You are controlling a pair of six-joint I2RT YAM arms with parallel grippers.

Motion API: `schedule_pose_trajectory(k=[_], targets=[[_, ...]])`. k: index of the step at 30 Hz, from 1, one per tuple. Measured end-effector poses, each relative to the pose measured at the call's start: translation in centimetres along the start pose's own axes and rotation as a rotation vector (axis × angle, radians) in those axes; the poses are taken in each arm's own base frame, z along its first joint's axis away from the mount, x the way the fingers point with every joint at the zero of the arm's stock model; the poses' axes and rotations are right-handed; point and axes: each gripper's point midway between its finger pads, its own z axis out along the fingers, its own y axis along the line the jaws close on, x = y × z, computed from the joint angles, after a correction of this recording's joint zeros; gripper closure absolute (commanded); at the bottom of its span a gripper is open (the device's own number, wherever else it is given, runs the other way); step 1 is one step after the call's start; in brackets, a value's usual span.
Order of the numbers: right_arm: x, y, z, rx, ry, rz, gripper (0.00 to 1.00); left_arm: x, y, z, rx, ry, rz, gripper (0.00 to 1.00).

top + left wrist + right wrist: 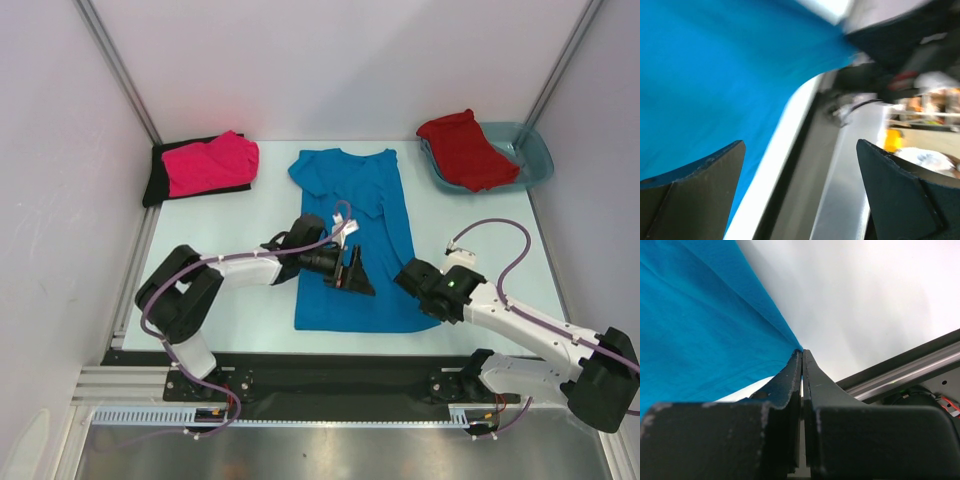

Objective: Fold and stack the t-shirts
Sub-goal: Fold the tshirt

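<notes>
Table (pixel 250 300): pale, smooth surface enclosed by white walls at the back and both sides; both arms are bolted to a black rail along its near edge

Blue t-shirt (pixel 345 300): lies flat in the middle of the table, collar toward the back wall, hem toward the arms; it looks long and narrow, one sleeve showing at the back left; the cloth is bright blue with a few soft creases

Left arm (pixel 240 268): white and black; reaches from the near left corner across to the right, its wrist over the middle of the blue t-shirt

Right arm (pixel 520 320): reaches from the near right corner leftward, its wrist low at the shirt's near right edge

Teal tub (pixel 538 160): translucent plastic, in the back right corner, close beside the blue t-shirt

Red t-shirt (pixel 463 148): crumpled, lying in the tub and spilling over its left rim

Pink t-shirt (pixel 210 163): folded, in the back left corner, resting on top of the black one

Black t-shirt (pixel 158 180): under the pink one, showing along the left and near sides

Left gripper (pixel 801 150): jaws spread wide with nothing between them; blue cloth lies beneath; the wrist view is blurred

Right gripper (pixel 801 352): jaws pressed together; the edge of the blue t-shirt is pinched at their tips, drawn to a point there
</notes>
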Motion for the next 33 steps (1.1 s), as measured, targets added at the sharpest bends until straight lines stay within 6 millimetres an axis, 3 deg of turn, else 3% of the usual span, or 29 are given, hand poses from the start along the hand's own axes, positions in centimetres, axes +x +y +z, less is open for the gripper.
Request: schedule_pose_trajectory(k=[3,5,9,14,17,25,33], targets=[[0.0,0.0,0.0,-0.002,-0.001,0.002,1.0,-2.3,-3.1,0.8,0.148,-0.056,0.026,0.0],[-0.1,0.1,0.0,-0.006,-0.002,0.004,1.0,-3.7,-4.1,1.7,0.219,-0.084,0.024,0.0],[-0.2,0.1,-0.2,-0.014,-0.009,0.012,1.0,-5.1,-3.2,4.4,0.283,-0.107,-0.038,0.0],[-0.5,0.0,-0.3,-0.022,-0.022,0.02,1.0,-3.8,-1.0,8.6,0.325,-0.082,-0.164,0.0],[-0.7,0.0,-0.3,-0.022,-0.026,0.025,1.0,-3.1,-1.1,10.4,0.373,-0.075,-0.213,0.0],[-0.8,0.0,-0.3,-0.026,-0.028,0.029,1.0,-4.8,-3.2,11.0,0.456,-0.136,-0.242,0.0],[-0.8,0.0,-0.2,-0.026,-0.028,0.027,1.0,-4.7,-3.4,10.4,0.449,-0.162,-0.265,0.0]])
